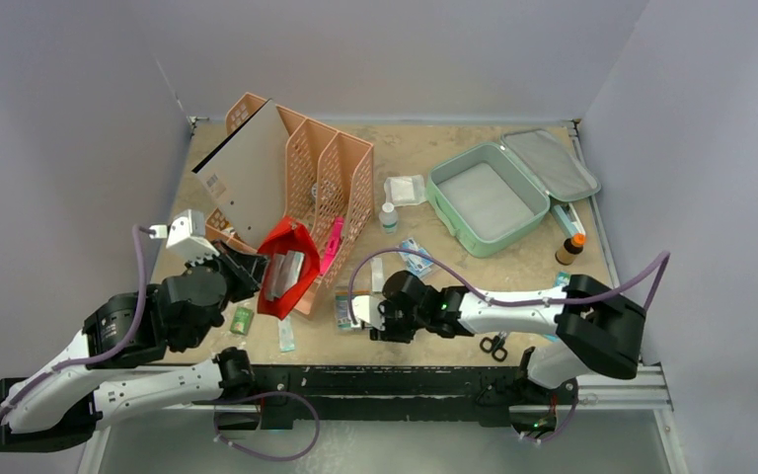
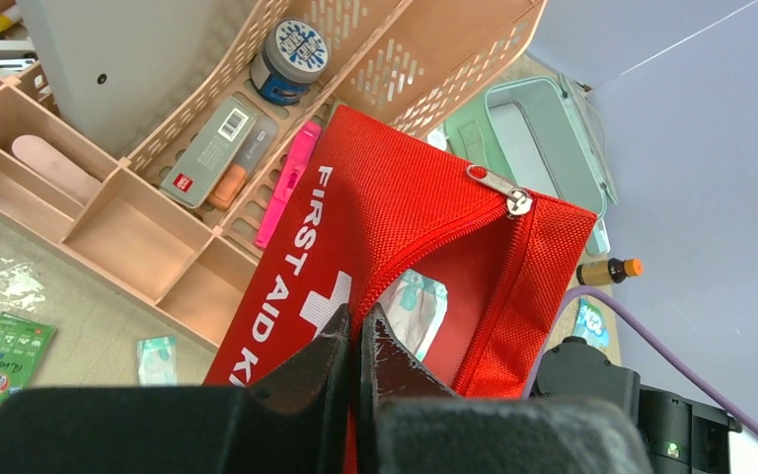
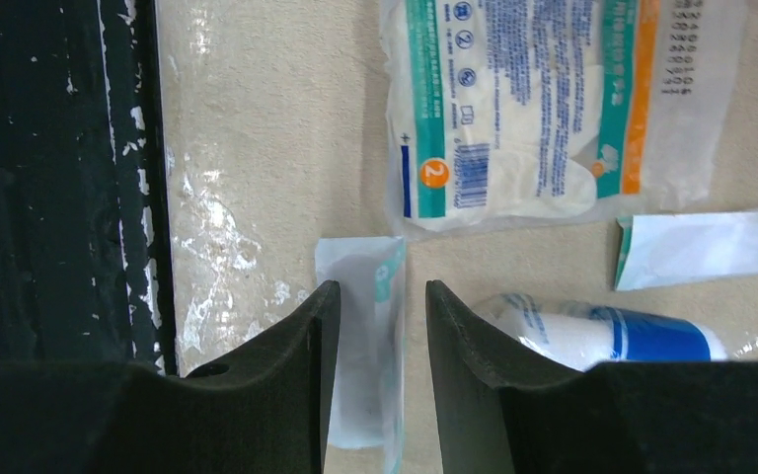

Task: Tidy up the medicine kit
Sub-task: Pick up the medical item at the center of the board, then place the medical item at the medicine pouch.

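Note:
The mint-green medicine kit (image 1: 482,202) lies at the back right with its grey-lined lid (image 1: 553,163) swung open; it also shows in the left wrist view (image 2: 533,128). My left gripper (image 2: 357,321) is shut on the unzipped edge of the red first aid pouch (image 2: 375,227), holding it up beside the rack (image 1: 286,269). A pale packet (image 2: 419,306) sits inside the pouch. My right gripper (image 3: 382,296) hangs open low over the table near the front edge (image 1: 360,314), its fingers astride a small flat white-and-teal packet (image 3: 370,326).
An orange mesh rack (image 1: 306,178) with a grey board (image 1: 247,173) stands at the back left. A gauze packet (image 3: 513,109), a bandage roll (image 3: 612,336) and a white sachet (image 3: 711,247) lie by the right gripper. A brown bottle (image 1: 570,247) and scissors (image 1: 493,346) lie to the right.

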You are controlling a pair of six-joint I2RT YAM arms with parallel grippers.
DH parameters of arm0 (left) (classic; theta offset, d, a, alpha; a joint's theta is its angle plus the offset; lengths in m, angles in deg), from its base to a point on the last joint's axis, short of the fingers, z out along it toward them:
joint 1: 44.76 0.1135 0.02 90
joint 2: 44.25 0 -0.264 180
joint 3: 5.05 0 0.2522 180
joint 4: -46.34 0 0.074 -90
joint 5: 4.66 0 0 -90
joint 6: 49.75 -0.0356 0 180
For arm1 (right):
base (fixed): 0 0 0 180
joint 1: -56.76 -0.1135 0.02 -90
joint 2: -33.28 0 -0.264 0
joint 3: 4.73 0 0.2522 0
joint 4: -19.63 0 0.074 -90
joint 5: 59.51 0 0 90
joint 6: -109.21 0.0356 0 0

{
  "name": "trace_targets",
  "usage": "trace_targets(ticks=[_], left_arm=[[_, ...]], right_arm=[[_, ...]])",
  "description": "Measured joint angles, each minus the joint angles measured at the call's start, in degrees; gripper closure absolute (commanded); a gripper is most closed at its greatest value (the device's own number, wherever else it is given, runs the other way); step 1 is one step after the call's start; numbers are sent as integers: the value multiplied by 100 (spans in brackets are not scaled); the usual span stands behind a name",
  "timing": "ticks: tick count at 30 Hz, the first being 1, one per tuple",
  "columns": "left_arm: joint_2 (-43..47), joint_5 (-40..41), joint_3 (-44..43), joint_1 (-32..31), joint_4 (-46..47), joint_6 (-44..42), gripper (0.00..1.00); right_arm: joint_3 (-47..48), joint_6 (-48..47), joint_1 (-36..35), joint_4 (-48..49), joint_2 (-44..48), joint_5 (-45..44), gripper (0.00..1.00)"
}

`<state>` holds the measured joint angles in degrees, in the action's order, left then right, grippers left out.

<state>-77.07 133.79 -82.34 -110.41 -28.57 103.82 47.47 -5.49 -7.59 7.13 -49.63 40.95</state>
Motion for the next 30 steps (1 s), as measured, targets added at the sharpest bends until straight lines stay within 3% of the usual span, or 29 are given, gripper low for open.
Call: trace_targets(ticks=[9, 17, 30], left_arm=[[72, 7, 2, 0, -144, 173, 100], [-35, 46, 2, 0, -118, 186, 100], [-837, 83, 393, 0, 361, 848, 100]], right_arm=[[0, -138, -179, 214, -162, -164, 100], [-35, 555, -201, 197, 1281, -688, 100], [1598, 3641, -201, -1353, 2806, -1878, 100]])
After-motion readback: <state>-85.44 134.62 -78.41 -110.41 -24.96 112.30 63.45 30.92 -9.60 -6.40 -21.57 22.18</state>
